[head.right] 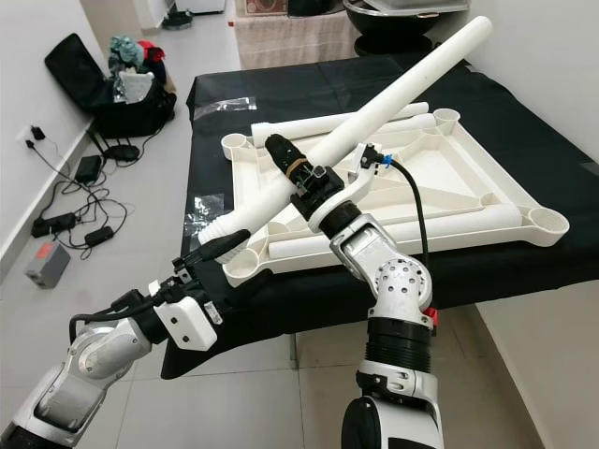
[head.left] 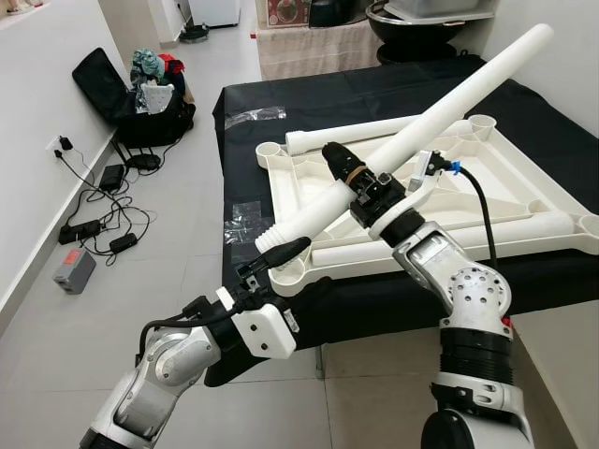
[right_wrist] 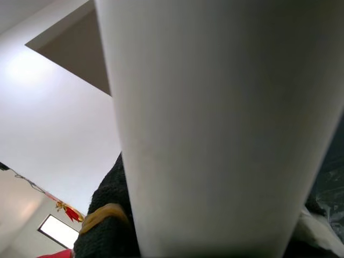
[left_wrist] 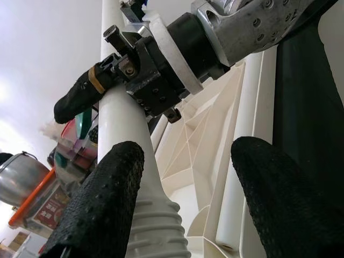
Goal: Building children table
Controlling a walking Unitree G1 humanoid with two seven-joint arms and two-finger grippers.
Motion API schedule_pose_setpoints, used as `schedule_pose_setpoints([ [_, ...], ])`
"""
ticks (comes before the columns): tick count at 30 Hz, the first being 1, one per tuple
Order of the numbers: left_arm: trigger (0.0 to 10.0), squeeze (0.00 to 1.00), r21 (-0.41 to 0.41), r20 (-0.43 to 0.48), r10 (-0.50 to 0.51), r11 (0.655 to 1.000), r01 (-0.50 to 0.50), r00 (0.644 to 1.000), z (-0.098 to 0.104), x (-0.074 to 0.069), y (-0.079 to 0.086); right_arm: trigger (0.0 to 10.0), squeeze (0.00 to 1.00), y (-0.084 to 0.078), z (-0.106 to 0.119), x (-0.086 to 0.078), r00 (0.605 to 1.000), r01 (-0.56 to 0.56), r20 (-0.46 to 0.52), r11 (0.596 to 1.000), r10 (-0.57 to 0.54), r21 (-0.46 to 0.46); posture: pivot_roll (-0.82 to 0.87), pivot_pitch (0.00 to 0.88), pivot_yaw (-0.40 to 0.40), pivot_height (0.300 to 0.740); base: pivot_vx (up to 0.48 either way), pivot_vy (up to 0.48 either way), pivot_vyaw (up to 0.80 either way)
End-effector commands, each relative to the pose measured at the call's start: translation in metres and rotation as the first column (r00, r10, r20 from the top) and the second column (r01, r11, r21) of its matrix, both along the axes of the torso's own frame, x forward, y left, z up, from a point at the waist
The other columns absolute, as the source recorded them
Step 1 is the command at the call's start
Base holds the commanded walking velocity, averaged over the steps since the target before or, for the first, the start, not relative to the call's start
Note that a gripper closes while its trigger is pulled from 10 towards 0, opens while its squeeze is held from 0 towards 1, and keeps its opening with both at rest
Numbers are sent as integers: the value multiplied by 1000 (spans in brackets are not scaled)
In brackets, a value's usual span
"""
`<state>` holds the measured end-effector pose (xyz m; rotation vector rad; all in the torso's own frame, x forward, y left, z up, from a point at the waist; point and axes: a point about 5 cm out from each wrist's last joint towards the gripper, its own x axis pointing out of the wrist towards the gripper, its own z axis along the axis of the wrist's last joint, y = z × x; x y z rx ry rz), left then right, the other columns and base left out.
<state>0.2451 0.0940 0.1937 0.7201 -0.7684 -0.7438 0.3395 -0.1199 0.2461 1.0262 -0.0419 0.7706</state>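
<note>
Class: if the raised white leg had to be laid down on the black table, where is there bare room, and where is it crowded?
Bare black cloth lies beyond the upturned tabletop. The near-left corner, with plastic wrappers and both grippers, is crowded.

Pale tiled floor (head.left: 187, 234) along the left. On it, far left, an open black suitcase (head.left: 117, 94) leaning by the white wall (head.left: 37, 103), stuffed with clothes (head.left: 150, 70) in green, red and white. Nearer, a tangle of black cables (head.left: 103, 210) trailing from a wall socket (head.left: 58, 145), with black power bricks (head.left: 114, 176) among them. Nearest, a small grey box (head.left: 75, 271) with a red edge. Black cloth (head.left: 374, 94) spread under everything on the right, clear plastic wrappers (head.left: 255, 116) lying at its far left corner and another at its left edge. Beyond, a beige-draped stand (head.left: 314, 47) and a dark round basin (head.left: 421, 33).
</note>
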Motion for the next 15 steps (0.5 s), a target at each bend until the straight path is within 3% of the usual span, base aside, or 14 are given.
schedule_pose_setpoints([
  [1, 10000, 0, 9, -55, 45, 999, -45, 997, -5, 5, 9, 0, 0, 5, 4, 0, 1000, -9, 15, 1000, 10, -13, 58, 110, 9, 740, 0, 0, 0],
  [2, 10000, 0, 9, -55, 45, 999, -45, 997, -5, 5, 9, 0, 0, 5, 4, 0, 1000, -9, 15, 1000, 10, -13, 58, 110, 9, 740, 0, 0, 0],
  [6, 10000, 0, -85, -219, 171, 977, -193, 961, -1, 28, 25, 0, 0, 5, 8, 0, 999, 6, 45, 999, -4, -38, 59, 109, 7, 740, 0, 0, 0],
  [14, 10000, 0, -161, -228, 192, 959, -232, 954, 16, 37, 24, 0, 0, -4, 16, 10, 984, 165, 93, 979, -154, -117, 60, 102, 4, 740, 0, 0, 0],
  [15, 10000, 0, -203, -237, 196, 948, -246, 952, 21, 38, 22, 0, 0, -12, 20, 16, 960, 271, 110, 952, -257, -144, 60, 100, 6, 740, 0, 0, 0],
])
